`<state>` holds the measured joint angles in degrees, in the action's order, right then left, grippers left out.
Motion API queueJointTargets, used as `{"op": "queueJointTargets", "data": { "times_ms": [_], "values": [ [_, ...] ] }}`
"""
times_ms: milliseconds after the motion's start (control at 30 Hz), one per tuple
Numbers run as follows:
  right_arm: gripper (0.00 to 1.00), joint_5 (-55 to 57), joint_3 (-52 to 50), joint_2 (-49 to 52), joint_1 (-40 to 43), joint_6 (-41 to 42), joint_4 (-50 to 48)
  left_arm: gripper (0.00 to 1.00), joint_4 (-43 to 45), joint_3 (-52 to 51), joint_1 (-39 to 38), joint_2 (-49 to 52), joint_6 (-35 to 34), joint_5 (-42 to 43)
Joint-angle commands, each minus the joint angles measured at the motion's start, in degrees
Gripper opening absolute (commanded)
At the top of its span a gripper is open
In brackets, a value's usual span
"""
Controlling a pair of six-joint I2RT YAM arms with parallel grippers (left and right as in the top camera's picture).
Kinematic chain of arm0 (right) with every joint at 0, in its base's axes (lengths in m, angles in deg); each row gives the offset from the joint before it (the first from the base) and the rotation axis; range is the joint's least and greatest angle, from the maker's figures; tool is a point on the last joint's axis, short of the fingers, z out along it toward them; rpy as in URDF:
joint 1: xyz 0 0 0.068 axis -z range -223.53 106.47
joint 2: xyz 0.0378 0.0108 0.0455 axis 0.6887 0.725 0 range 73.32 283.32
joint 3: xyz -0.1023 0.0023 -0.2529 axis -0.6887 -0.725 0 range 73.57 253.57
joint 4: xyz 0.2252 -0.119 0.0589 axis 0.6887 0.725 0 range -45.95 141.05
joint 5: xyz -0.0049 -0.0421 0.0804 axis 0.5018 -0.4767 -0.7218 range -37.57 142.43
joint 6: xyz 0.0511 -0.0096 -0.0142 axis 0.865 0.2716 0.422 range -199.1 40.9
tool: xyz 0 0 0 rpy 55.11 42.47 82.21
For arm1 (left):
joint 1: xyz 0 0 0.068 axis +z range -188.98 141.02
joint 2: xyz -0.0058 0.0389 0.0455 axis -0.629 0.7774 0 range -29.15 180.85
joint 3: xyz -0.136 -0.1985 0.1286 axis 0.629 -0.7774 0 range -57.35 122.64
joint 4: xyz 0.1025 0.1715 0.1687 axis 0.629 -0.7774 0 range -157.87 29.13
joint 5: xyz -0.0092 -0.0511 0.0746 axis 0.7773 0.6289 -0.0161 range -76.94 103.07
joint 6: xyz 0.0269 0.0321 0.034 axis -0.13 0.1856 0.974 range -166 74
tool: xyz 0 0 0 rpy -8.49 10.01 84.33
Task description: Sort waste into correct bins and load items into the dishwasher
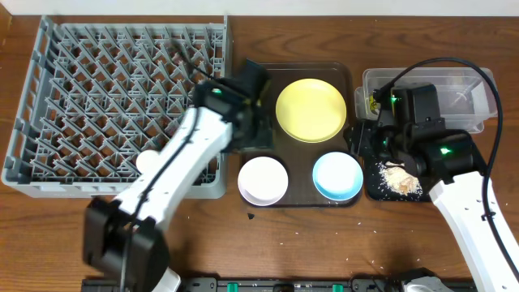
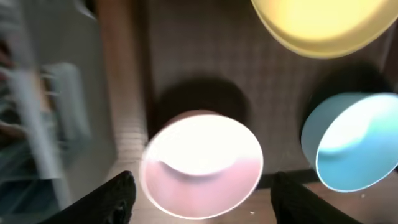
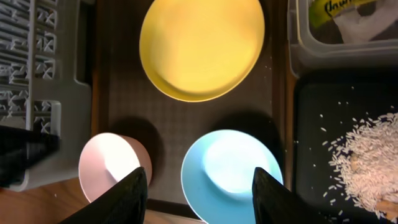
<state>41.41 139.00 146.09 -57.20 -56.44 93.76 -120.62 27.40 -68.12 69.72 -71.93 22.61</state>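
On the brown serving tray [image 1: 296,77] lie a yellow plate [image 1: 310,109], a white bowl [image 1: 263,179] and a light blue bowl [image 1: 337,175]. My left gripper [image 1: 258,136] hangs open between the grey dish rack [image 1: 113,105] and the white bowl. In the left wrist view the white bowl [image 2: 202,165] sits just beyond the open gripper [image 2: 202,205], untouched. My right gripper [image 1: 361,139] is open beside the blue bowl [image 3: 230,168], which shows between its fingers [image 3: 127,199]. Rice scraps [image 1: 399,177] lie in the black tray [image 1: 369,188]. The wrapper [image 3: 339,9] rests in the clear box [image 1: 454,89].
A small white cup [image 1: 147,162] stands in the rack's near part, close to my left arm. The rack's corner [image 3: 37,62] stops just short of the serving tray's left edge. A few crumbs [image 1: 251,216] lie on the wooden table in front of the tray.
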Motion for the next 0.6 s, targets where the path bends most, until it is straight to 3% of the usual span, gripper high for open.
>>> {"op": "queueJointTargets", "data": {
  "times_ms": [0, 300, 433, 567],
  "values": [
    [0.52, -0.81, 0.52, -0.24, 1.42, 0.92, 0.59, 0.70, -0.22, -0.22, -4.24, 2.36, -2.75, 0.96],
    [0.51, -1.49, 0.50, -0.24, 9.18, 3.67, 0.92, 0.71, 6.60, -0.31, -14.47, 7.23, -2.34, -1.40],
    [0.51, -1.44, 0.50, -0.24, 9.99, 3.65, 2.16, 0.71, 11.85, -0.31, -18.16, 10.25, 2.23, -1.44],
    [0.51, -1.42, 0.50, -0.24, 9.97, 3.45, 3.08, 0.69, 14.80, -0.31, -19.76, 13.66, 2.32, -1.42]
  ]
}}
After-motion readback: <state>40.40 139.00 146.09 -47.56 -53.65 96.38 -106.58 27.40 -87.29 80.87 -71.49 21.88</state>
